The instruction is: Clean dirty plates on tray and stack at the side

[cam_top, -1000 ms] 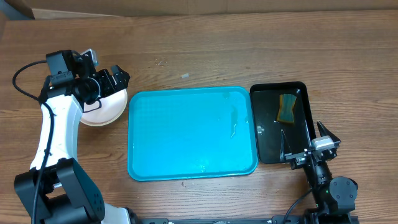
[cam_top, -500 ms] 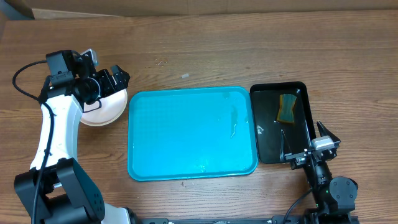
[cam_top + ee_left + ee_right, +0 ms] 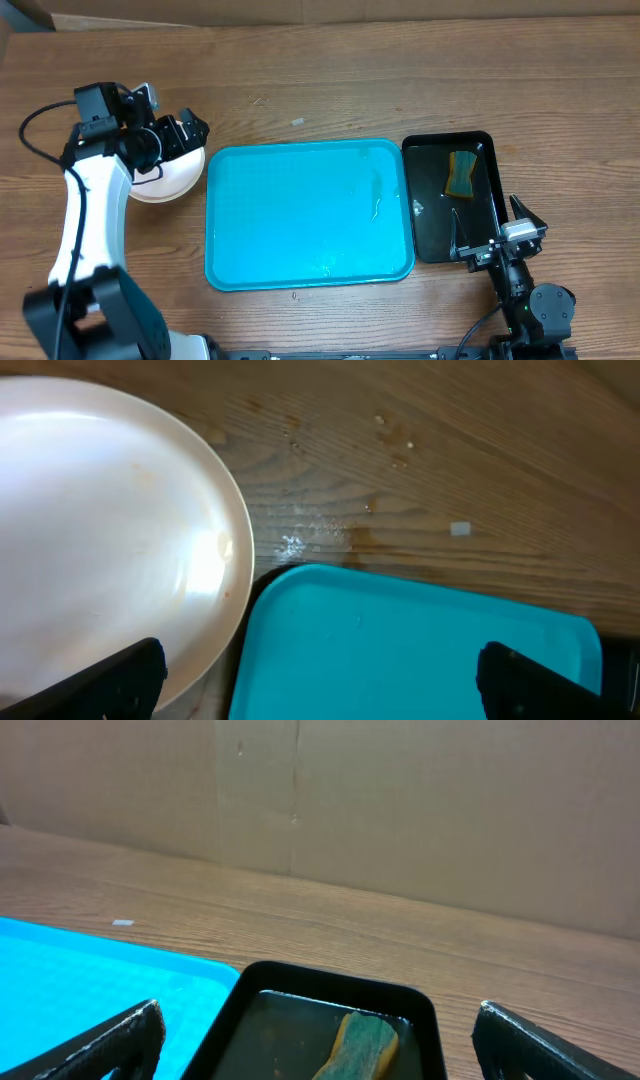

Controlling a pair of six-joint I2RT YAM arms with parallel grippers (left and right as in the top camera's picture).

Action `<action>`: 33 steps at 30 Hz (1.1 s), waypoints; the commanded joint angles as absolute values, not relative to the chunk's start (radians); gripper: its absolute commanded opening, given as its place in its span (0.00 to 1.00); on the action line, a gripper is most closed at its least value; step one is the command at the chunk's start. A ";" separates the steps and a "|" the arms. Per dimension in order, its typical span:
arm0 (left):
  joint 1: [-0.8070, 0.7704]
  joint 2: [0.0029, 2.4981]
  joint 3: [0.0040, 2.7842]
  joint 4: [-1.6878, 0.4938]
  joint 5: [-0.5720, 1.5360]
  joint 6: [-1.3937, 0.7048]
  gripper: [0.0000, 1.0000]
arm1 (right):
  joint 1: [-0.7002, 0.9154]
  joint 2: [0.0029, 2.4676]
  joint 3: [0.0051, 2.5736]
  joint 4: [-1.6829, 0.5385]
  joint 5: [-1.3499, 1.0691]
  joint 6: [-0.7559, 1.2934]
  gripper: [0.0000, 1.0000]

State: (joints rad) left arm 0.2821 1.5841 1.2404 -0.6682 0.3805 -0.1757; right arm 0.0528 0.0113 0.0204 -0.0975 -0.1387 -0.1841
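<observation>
The turquoise tray point(image 3: 300, 215) lies mid-table with only a few water drops on it, and its corner shows in the left wrist view point(image 3: 420, 650). A round white plate point(image 3: 165, 182) rests on the table just left of the tray, glossy in close-up point(image 3: 100, 530). My left gripper point(image 3: 188, 128) hovers open above the plate's far right edge; in its own view point(image 3: 322, 685) one finger is over the plate and one over the tray. The right gripper point(image 3: 490, 228) stands open at the near end of the black tray point(image 3: 425, 215), nothing between its fingers point(image 3: 322, 1045).
A green-and-yellow sponge point(image 3: 461, 173) lies in shallow water at the far end of the black tray point(image 3: 260, 985), also visible as the sponge point(image 3: 362, 1040). A cardboard wall point(image 3: 400, 810) stands behind the table. Small crumbs and wet spots point(image 3: 390, 440) mark the wood beyond the tray.
The left arm has shifted very slightly; its gripper stays open over the plate. The right arm has not moved.
</observation>
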 commanded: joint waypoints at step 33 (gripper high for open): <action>0.044 0.036 0.262 0.208 0.157 -0.142 1.00 | 0.048 0.003 0.019 -0.092 -0.133 -0.176 1.00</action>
